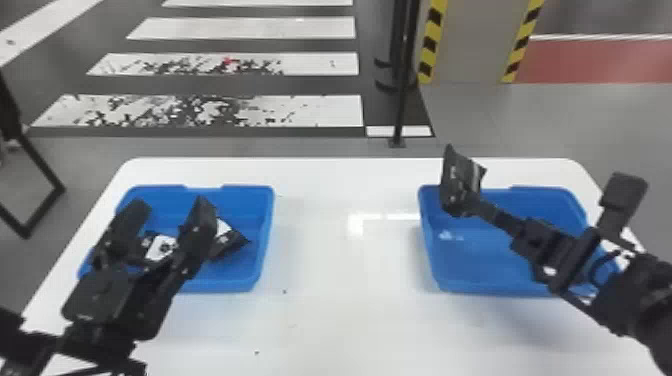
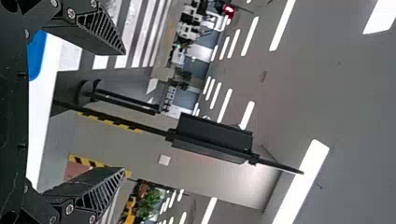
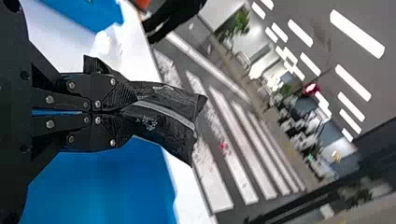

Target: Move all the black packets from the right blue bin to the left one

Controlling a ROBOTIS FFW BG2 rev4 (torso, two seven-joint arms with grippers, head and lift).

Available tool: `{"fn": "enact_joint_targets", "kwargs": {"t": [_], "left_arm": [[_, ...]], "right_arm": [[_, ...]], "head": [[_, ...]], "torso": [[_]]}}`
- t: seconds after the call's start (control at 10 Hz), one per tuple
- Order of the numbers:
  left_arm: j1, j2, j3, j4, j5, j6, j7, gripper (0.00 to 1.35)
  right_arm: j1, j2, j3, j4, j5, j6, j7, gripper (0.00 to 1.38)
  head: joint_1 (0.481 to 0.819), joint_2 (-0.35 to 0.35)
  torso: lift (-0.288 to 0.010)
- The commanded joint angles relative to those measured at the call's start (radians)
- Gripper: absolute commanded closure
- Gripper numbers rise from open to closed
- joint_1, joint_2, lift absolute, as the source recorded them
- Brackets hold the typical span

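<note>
While the right gripper [image 1: 467,204] holds a black packet [image 1: 456,175] up by the far left corner of the right blue bin [image 1: 542,191], the left gripper [image 1: 170,206] is over the left blue bin [image 1: 266,215]. The right gripper is closed on one end of the packet. In the right wrist view, its two fingers [image 3: 114,91] press close together, and most of the packet pokes out past their tips. The packet has a pale stripe across it and a small white mark. In the head view, it stands up from the fingertips and leans a little. The left gripper is wide, with a big gap between its two fingers, and it holds nothing.

Under the left gripper, inside the left bin, there are more packets. One packet with a white patch [image 1: 161,248] shows between the fingers. One more dark packet [image 1: 235,244] lies to the right of them, and part of it is white. Both bins sit on the white table [image 1: 345,320], well apart. Past the table, there are white stripes [image 1: 240,27] on the floor and a thin black pole [image 1: 402,95].
</note>
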Motion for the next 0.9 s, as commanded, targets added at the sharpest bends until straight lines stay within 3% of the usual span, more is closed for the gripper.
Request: {"fn": "enact_joint_targets", "kwargs": {"t": [0.0,0.3,0.5,0.8], "left_arm": [[-0.03,0.01,-0.01,0.0,0.052,0.168,-0.011,0.16],[-0.119,0.022,-0.01,0.039,0.217,0.364,-0.053,0.16],[-0.134,0.03,-0.02,0.069,0.273,0.349,-0.064,0.16],[-0.151,0.034,-0.047,0.069,0.295,0.3,-0.065,0.16]], "right_arm": [[-0.049,-0.03,0.054,0.025,-0.073,-0.048,0.081,1.13],[-0.024,-0.042,0.123,-0.113,-0.182,0.028,0.117,1.13],[-0.02,-0.057,0.193,-0.176,-0.2,0.07,0.117,1.13],[-0.027,-0.07,0.299,-0.159,-0.246,0.087,0.117,1.13]], "head": [[0.695,0.037],[0.695,0.059],[0.695,0.087],[0.695,0.156]], "torso": [[-0.14],[-0.14],[-0.14],[-0.14]]}}
